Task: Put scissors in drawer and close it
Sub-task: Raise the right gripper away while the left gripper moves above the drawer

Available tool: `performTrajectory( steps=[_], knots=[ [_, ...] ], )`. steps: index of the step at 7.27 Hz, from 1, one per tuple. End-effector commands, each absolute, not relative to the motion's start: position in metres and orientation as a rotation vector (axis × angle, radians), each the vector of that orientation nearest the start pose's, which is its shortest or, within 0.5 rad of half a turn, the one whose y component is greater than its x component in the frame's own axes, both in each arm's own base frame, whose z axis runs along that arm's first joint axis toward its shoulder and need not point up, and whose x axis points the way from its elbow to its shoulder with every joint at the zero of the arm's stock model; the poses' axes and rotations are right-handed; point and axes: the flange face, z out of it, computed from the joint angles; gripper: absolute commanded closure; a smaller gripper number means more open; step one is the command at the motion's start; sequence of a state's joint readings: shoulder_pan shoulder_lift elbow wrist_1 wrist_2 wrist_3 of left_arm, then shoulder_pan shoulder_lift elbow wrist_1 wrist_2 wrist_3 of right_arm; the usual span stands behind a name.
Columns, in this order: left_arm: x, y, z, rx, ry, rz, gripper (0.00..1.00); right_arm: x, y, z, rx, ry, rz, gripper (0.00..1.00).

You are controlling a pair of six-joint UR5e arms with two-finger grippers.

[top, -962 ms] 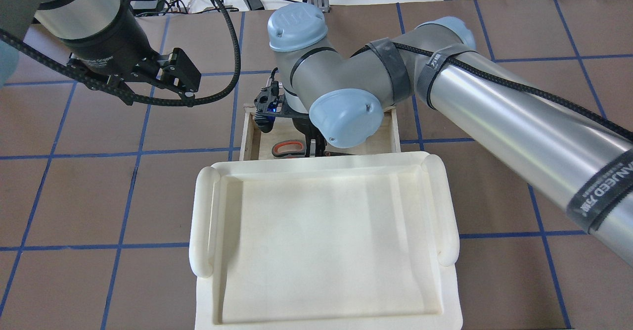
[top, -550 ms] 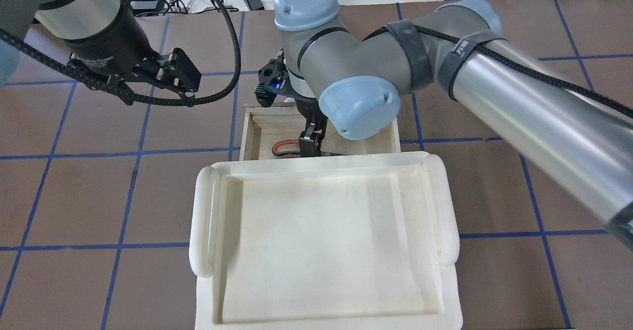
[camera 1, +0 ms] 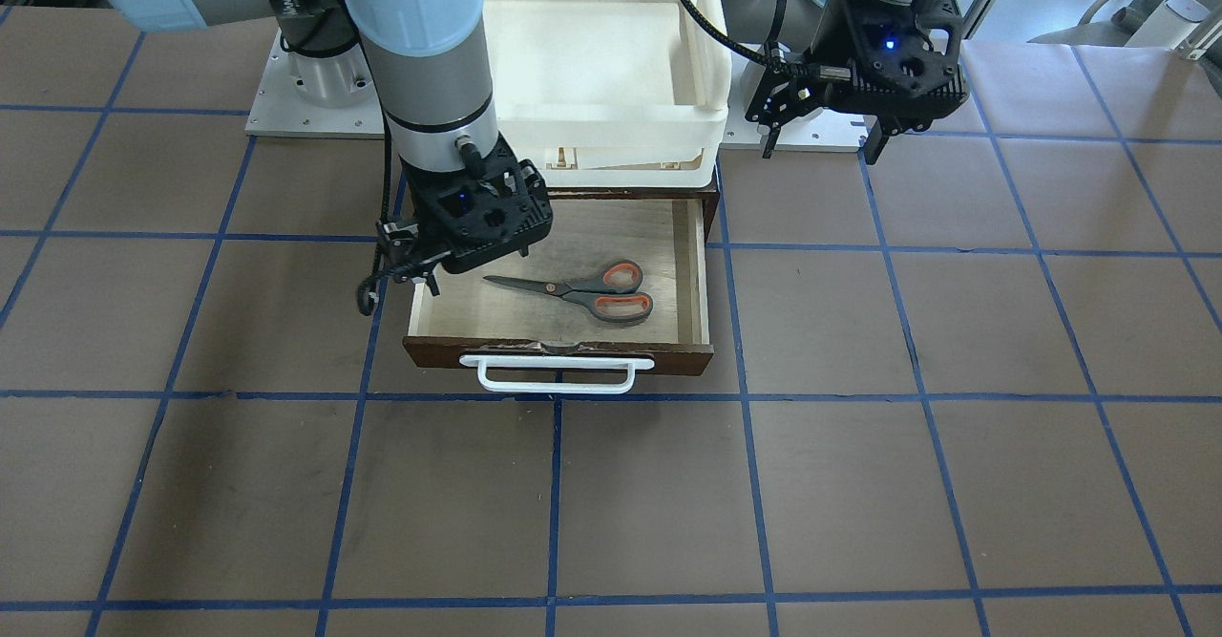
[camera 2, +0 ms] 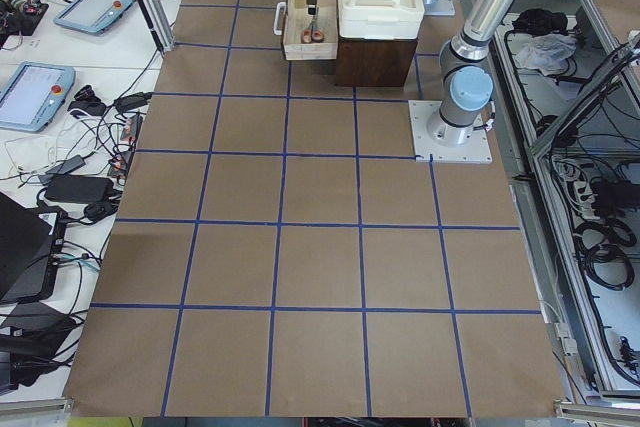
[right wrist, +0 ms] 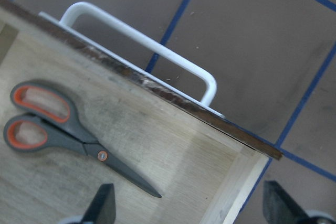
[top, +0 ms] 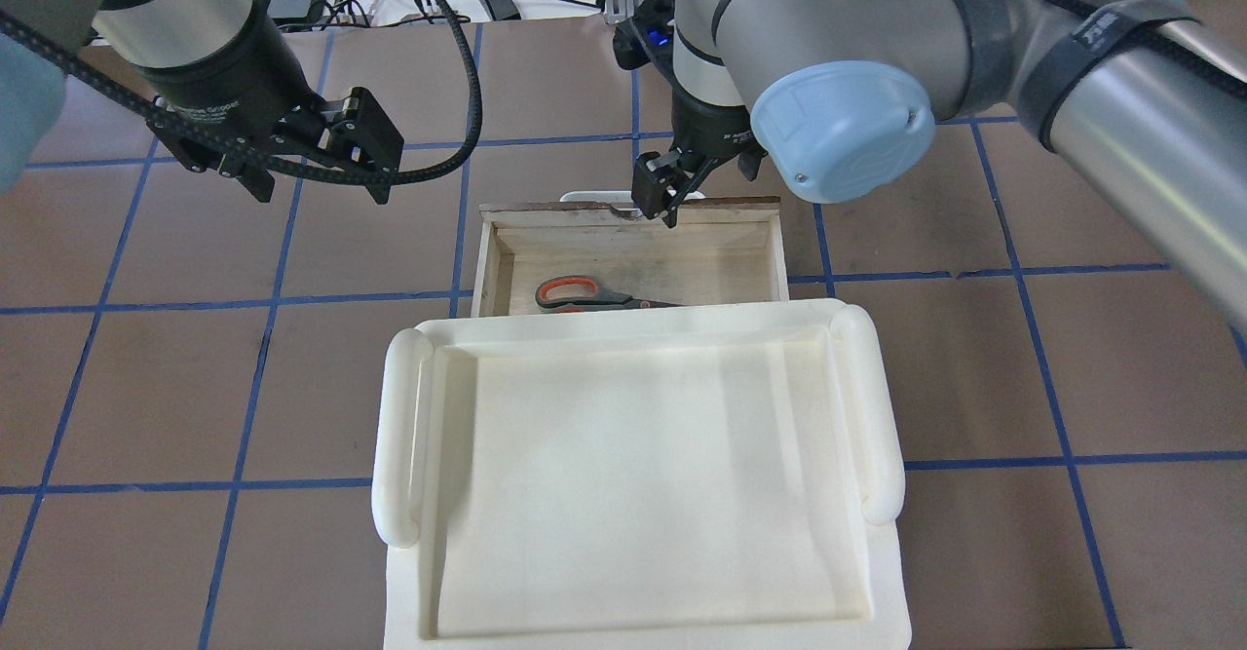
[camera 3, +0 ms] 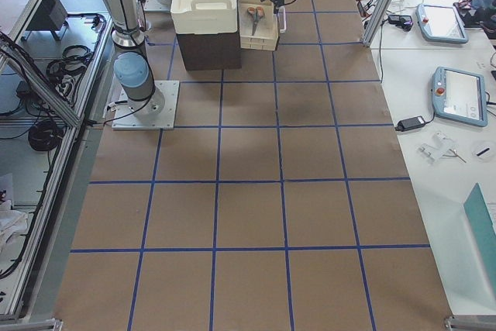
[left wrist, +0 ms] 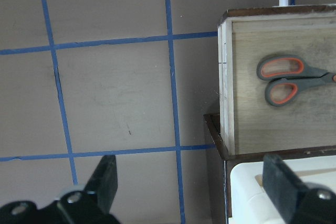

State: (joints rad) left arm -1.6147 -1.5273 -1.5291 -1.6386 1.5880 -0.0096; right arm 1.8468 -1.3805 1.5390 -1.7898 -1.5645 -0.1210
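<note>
The scissors [camera 1: 582, 291], grey handles with orange-red linings, lie flat on the pale floor of the open drawer [camera 1: 558, 350]. They also show in the overhead view [top: 585, 292] and both wrist views [left wrist: 286, 80] [right wrist: 58, 129]. My right gripper [top: 661, 204] is open and empty. It hangs above the drawer's chipped front edge near the white bar handle [right wrist: 152, 51], clear of the scissors. My left gripper [top: 319, 187] is open and empty, above the bare table beside the drawer's left side.
A cream-white plastic tray [top: 399, 436] sits on top of the dark cabinet behind the drawer and hides the drawer's rear part from above. Brown table with blue grid lines [camera 1: 745, 484] lies in front of the handle.
My right gripper has risen out of the drawer and moved from over the scissors to the drawer's front edge. The scissors stay lying in the drawer. The left gripper barely shifted.
</note>
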Motion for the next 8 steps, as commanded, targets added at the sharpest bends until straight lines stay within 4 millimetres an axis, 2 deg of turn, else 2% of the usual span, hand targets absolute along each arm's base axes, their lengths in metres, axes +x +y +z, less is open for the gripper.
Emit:
performTrajectory(
  steps=[1, 2, 3, 4, 5, 6, 7, 8],
  knots=[
    [-0.158, -0.489, 0.514, -0.029, 3.13, -0.016, 0.0, 0.263, -0.517, 0.44, -0.151, 3.128, -0.13, 0.0],
    [-0.166, -0.507, 0.513, -0.015, 3.139, -0.058, 0.0, 0.246, -0.525, 0.441, -0.105, 3.139, -0.133, 0.0],
    [-0.186, -0.52, 0.508, 0.007, 3.139, -0.058, 0.0, 0.225, -0.528, 0.451, -0.045, 3.137, -0.158, 0.0],
    [-0.203, -0.537, 0.5, -0.043, 3.144, -0.099, 0.0, 0.203, -0.522, 0.463, 0.009, 3.164, -0.143, 0.0],
    [-0.218, -0.552, 0.481, -0.017, 3.147, -0.096, 0.0, 0.186, -0.516, 0.468, 0.05, 3.215, -0.106, 0.0],
    [-0.231, -0.565, 0.46, 0.009, 3.148, -0.103, 0.0, 0.18, -0.515, 0.474, 0.083, 3.212, -0.12, 0.0],
    [-0.242, -0.583, 0.435, 0.026, 3.149, -0.117, 0.0, 0.164, -0.517, 0.475, 0.115, 3.215, -0.106, 0.0],
    [-0.261, -0.605, 0.407, 0.033, 3.15, -0.151, 0.0, 0.149, -0.513, 0.488, 0.163, 3.211, -0.143, 0.0]
  ],
)
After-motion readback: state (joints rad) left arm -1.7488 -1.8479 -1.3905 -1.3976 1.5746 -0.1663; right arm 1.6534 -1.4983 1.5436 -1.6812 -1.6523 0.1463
